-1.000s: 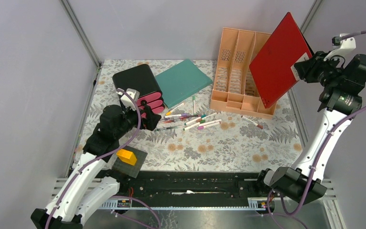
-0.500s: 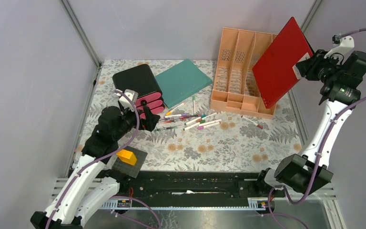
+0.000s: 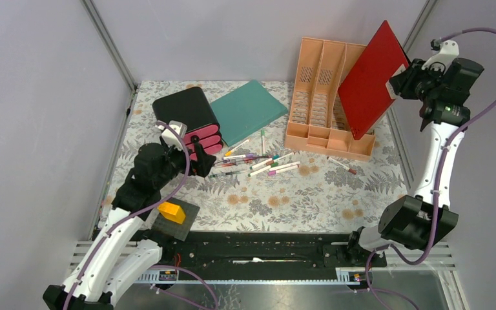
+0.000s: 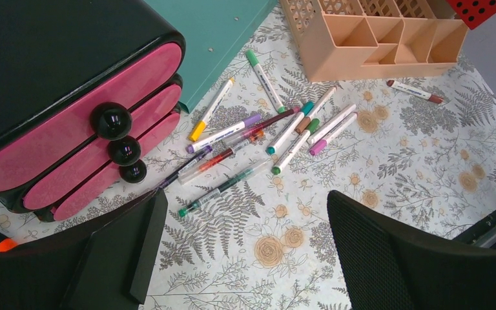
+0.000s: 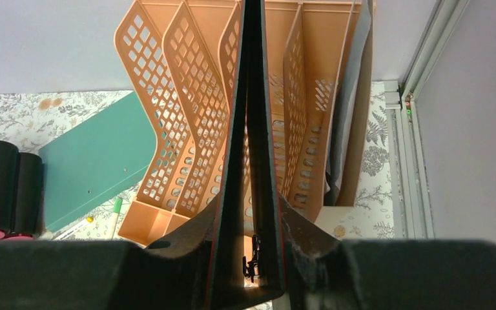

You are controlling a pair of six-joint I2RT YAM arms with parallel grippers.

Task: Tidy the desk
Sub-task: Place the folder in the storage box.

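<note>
The desk [image 3: 310,194] is a tabletop under a pale cloth with fern leaves and orange flowers. My right gripper [image 3: 402,82] is shut on a red folder [image 3: 369,81] and holds it tilted in the air over the right end of the peach file rack [image 3: 323,97]. In the right wrist view the folder [image 5: 253,129] stands edge-on between my fingers, above the rack's slots [image 5: 187,129]. My left gripper [image 4: 245,252] is open and empty, high over the cloth beside the black drawer box with pink fronts [image 3: 190,119]. Several markers [image 3: 265,163] lie scattered mid-desk.
A teal folder [image 3: 247,110] lies flat between the drawer box and the rack. A yellow block on a dark pad [image 3: 173,213] sits at the near left edge. One marker [image 3: 341,165] lies alone in front of the rack. Grey walls enclose the desk.
My right arm has swung the red folder left and down, so it now stands steeper over the file rack's right slots. The left arm has not moved.
</note>
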